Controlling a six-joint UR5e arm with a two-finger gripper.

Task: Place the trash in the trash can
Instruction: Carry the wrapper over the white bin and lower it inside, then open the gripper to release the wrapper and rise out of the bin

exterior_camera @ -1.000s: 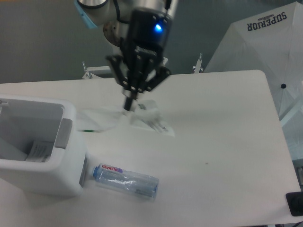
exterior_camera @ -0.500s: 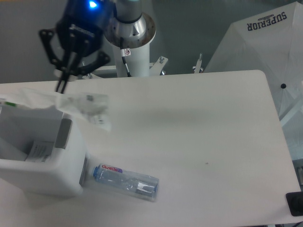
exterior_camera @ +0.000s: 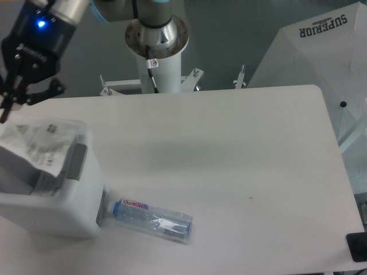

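End effector [exterior_camera: 7, 109] fingertips and trash can [exterior_camera: 80, 189] left side cut off by the frame's left edge.

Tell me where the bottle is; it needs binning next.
The bottle lies on its side on the table, low in the view, just right of the white bin.

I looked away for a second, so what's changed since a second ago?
The gripper carried the plastic wrapper left from mid-table to above the white trash can; whether it has let go is unclear. The bottle and trash can stayed put.
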